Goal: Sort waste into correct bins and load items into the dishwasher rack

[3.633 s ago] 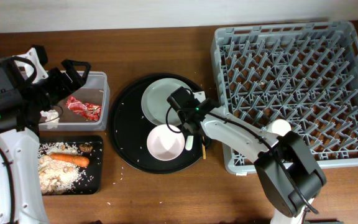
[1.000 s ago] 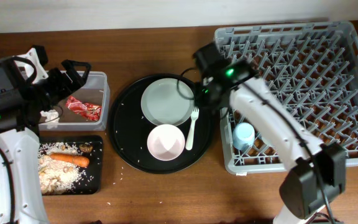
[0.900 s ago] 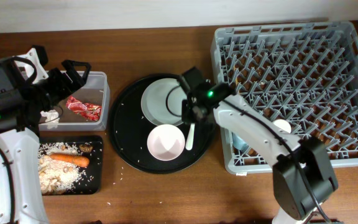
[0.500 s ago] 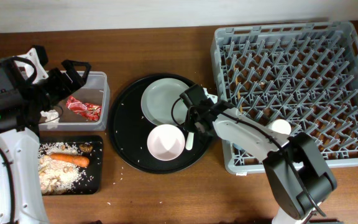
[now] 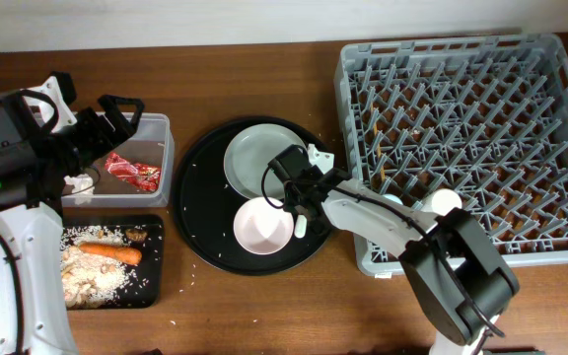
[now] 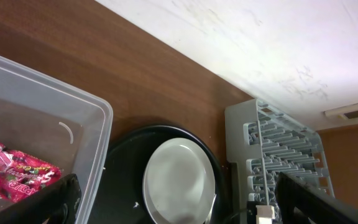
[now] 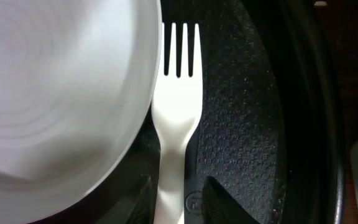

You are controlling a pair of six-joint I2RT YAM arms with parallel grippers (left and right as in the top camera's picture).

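Note:
On the round black tray point(image 5: 205, 212) lies the white plastic fork point(image 7: 178, 124), tines beside the pale plate point(image 7: 61, 93). My right gripper point(image 7: 180, 208) is low over the fork point(image 5: 301, 225), open, one finger on each side of the handle with a gap on the right. The white bowl point(image 5: 263, 225) sits just left of the right gripper point(image 5: 299, 195), below the plate point(image 5: 259, 161). The grey dishwasher rack point(image 5: 471, 118) holds a cream cup point(image 5: 445, 201). My left gripper point(image 5: 116, 116) hovers wide open and empty over the clear tub point(image 5: 166, 138).
The clear tub point(image 6: 79, 118) holds a red wrapper point(image 5: 131, 171) and white tissue point(image 5: 77, 182). The shallow black tray point(image 5: 156, 266) holds a carrot point(image 5: 109, 252), rice scraps point(image 5: 92, 278) and a brown lump point(image 5: 136, 235). My right arm lies across the rack's front left corner.
My right arm has swung from the rack's left edge down to the fork on the round tray, and its jaws are still part open around the handle. The left arm has not moved.

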